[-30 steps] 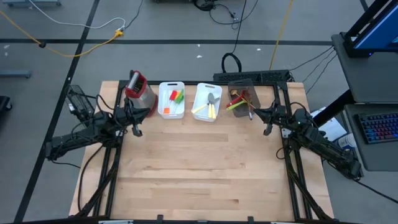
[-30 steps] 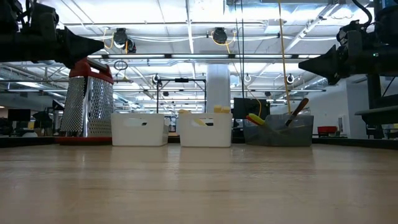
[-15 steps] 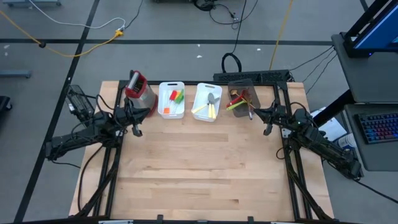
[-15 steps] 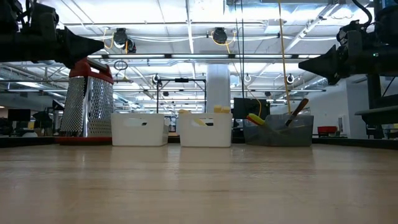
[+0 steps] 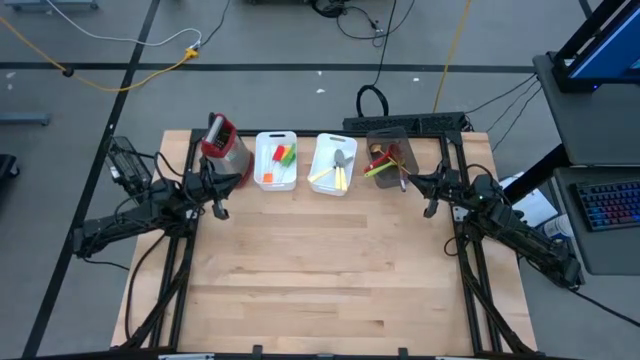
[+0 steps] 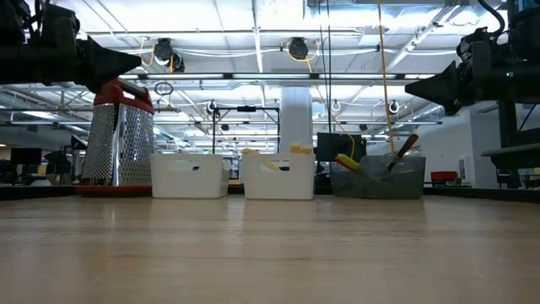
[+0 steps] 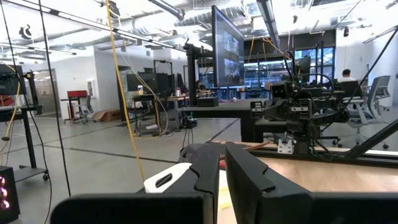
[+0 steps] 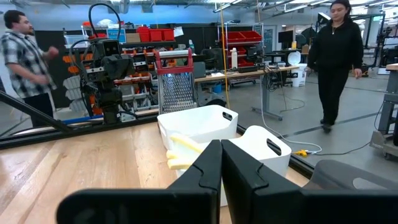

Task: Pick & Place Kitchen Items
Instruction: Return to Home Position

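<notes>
Grater (image 6: 122,143), two white bins (image 6: 189,176) and grey bin (image 6: 380,184) stand in a row.

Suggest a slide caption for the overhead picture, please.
Left end effector and right end effector parked shut and empty; utensils sorted into three bins beside a grater.

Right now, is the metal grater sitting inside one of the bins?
No, the grater stands on the table beside the leftmost white bin.

Grey floor (image 5: 300,40), a desk (image 5: 600,250) with a keyboard (image 5: 610,205), bright ceiling lights (image 6: 253,32), red shelving (image 8: 245,38).
</notes>
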